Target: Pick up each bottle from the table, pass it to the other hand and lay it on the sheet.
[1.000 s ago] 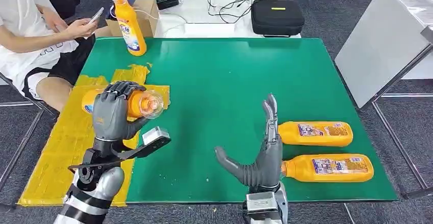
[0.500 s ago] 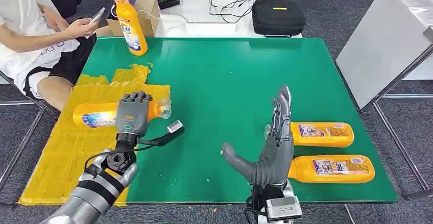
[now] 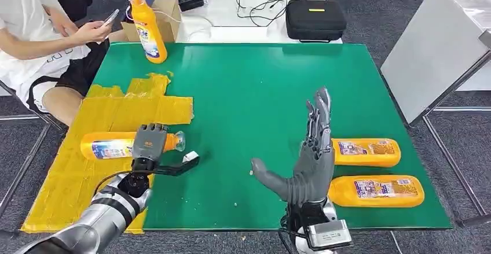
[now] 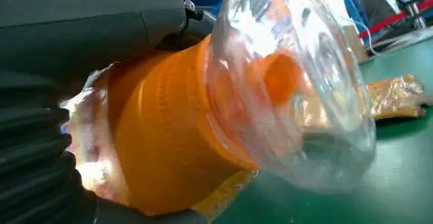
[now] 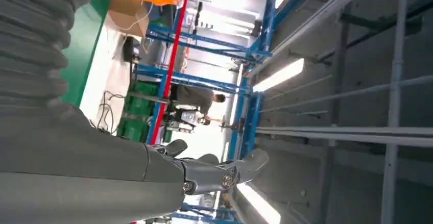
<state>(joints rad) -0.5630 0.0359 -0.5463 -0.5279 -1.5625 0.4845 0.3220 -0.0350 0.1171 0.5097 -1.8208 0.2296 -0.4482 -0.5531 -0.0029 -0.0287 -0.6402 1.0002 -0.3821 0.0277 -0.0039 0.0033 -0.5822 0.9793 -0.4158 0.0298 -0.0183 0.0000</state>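
- Laying an orange bottle (image 3: 113, 147) onto the yellow sheet (image 3: 63, 179), the left hand (image 3: 149, 143) grips its neck; the right hand (image 3: 310, 161) stands empty, fingers spread, beside two lying bottles (image 3: 366, 151).
- Left wrist view: fingers (image 4: 35, 147) wrap the neck behind the clear cap (image 4: 301, 81); releasing seems next.
- Right wrist view: fingers (image 5: 219, 170) extended, empty.

Left arm reaching forward low from the lower left, left hand (image 3: 149, 142) palm down, fingers wrapped over a lying bottle (image 3: 110, 147) near its neck and gripping it. Right arm raised near the front edge, right hand (image 3: 308, 161) upright and empty, fingers (image 3: 319, 115) straight and pointing up, thumb stuck out sideways toward the left. In the right wrist view, fingers (image 5: 224, 170) extended, nothing between them.
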